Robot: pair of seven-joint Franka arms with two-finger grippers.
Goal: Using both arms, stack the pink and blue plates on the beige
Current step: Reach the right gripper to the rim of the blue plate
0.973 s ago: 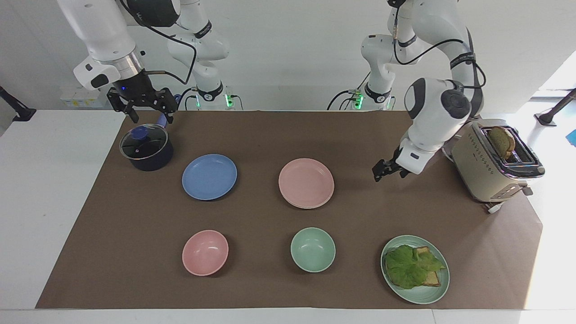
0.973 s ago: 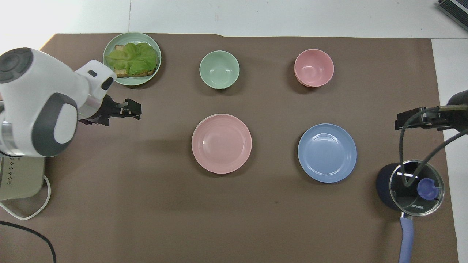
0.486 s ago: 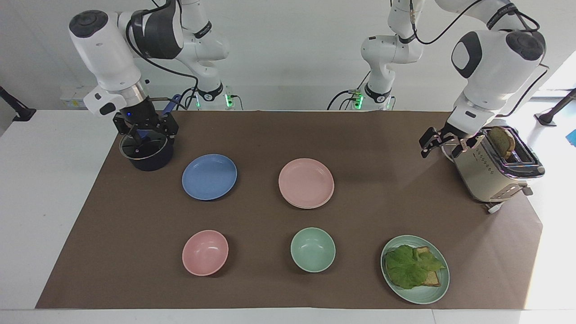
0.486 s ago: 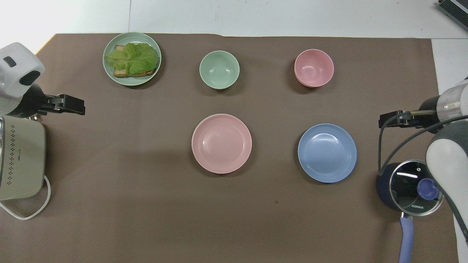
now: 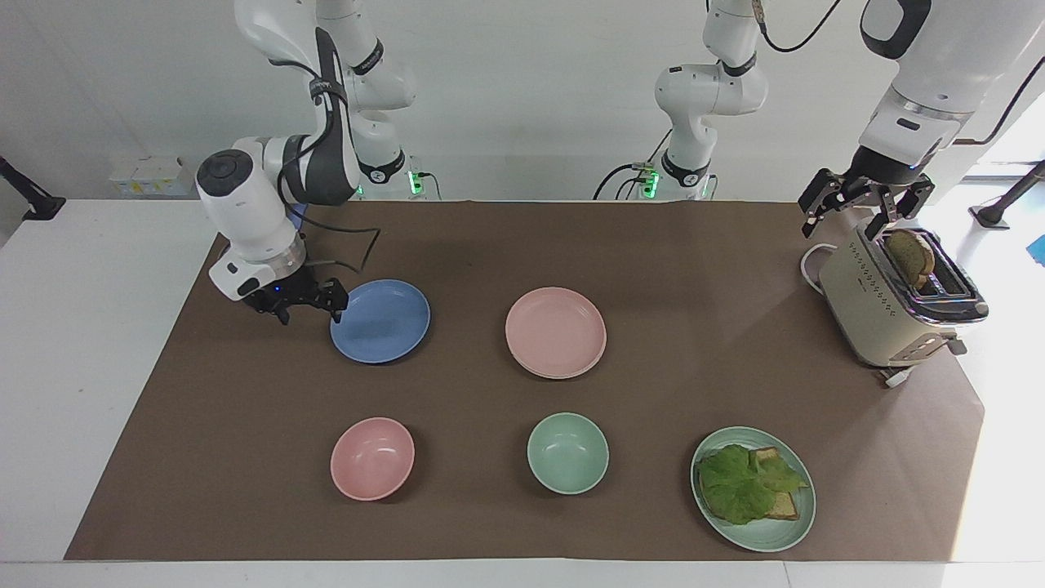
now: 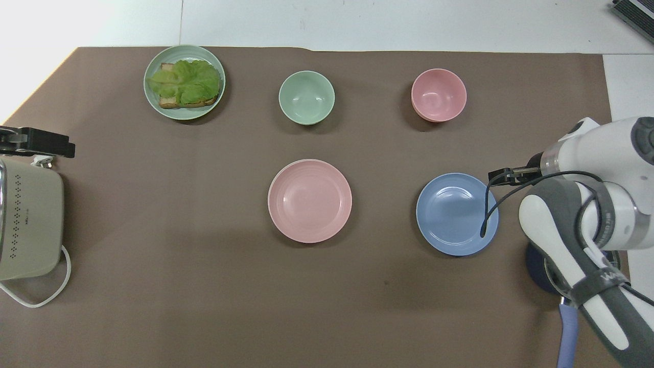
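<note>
Since a second ago our right end effector point(image 5: 300, 300) dropped from the pot to the blue plate's point(image 5: 380, 321) rim, fingers wide, empty; our left end effector point(image 5: 865, 200) rose over the toaster point(image 5: 878, 310), wide. Pink plate point(image 5: 555, 331) already sits on beige; blue remains.

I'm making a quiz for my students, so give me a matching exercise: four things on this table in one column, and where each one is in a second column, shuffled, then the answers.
Things:
1. blue plate
2. pink plate
3. right gripper
4. left gripper

Places:
A. above the toaster
B. on a beige plate whose rim shows under it
C. low beside the blue plate's rim, toward the right arm's end
D. alone on the brown mat, nearer the robots than the pink bowl

Pairs: 1-D, 2-B, 3-C, 4-A
</note>
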